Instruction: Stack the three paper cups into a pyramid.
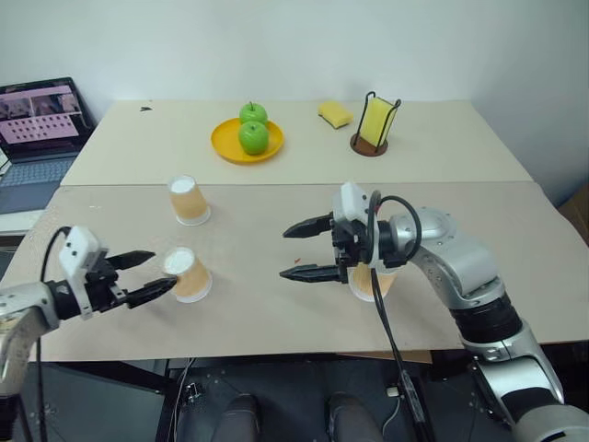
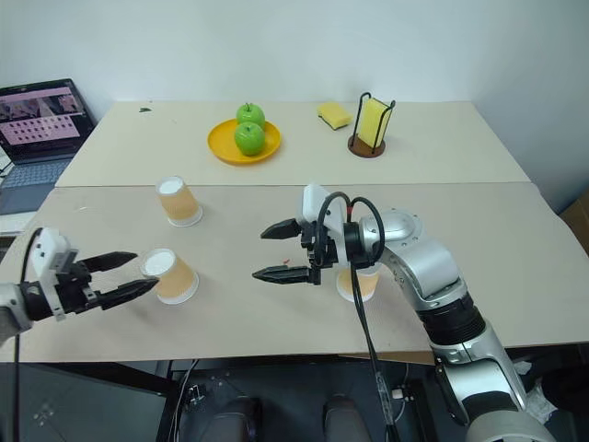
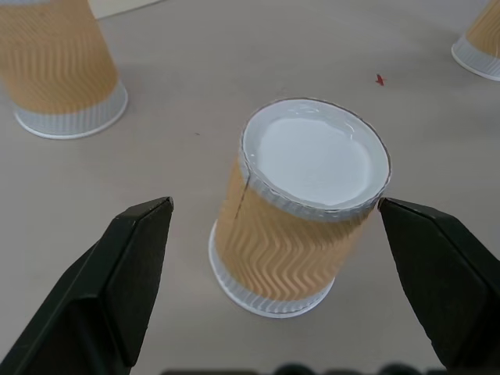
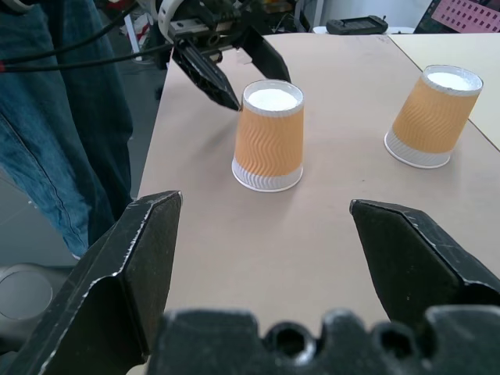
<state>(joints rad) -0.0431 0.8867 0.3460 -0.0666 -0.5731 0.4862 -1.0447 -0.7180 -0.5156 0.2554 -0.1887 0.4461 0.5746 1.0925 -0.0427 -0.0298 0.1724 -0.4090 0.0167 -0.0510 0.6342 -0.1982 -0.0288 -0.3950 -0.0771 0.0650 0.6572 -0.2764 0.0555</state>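
While nothing is stacked yet, the lines below give how things lie.

Progress: all three cups stand upside down and apart on the counter — no pyramid begun, by my reading; the two base cups have yet to be set side by side and the third put on top.

Near cup: on the robot's left side of the counter, between the left claw's fingers but not gripped.

Far cup: further back on the same side, well apart from the near one, untouched.

Third cup: to the right of centre, partly hidden beneath the right arm, standing on the counter.

Left claw: wide open, pointing across toward the near cup and tilted a little downward; one fingertip looks to be touching the cup's upturned base rim, the other stands clear — it has hold of nothing.

Right claw: jaws open, empty, held above the counter and pointing toward the robot's left, with the wrist bent inward over the third cup.

Likely step: closing the left claw on the near cup.
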